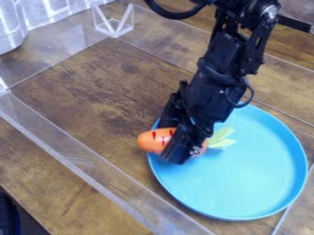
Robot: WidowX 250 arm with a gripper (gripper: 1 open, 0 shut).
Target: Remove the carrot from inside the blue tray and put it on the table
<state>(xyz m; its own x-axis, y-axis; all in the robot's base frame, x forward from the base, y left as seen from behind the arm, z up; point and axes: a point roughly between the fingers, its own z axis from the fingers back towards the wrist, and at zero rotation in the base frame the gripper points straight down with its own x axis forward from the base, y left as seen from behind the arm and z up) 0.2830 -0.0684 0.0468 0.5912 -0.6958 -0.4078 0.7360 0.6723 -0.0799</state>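
We see a dark brown wooden counter (pixel 98 92) with glossy grain, edged by a clear plastic wall (pixel 61 151). On it sits a large, round, shallow light-blue plastic tray (pixel 252 174). A black robot arm (pixel 227 64) reaches down over the tray's left rim. Its claw (pixel 182 147) is closed, gripping a small stubby orange toy carrot (pixel 154 140), which pokes out over the rim, its pale green leaves (pixel 221 142) above the tray.
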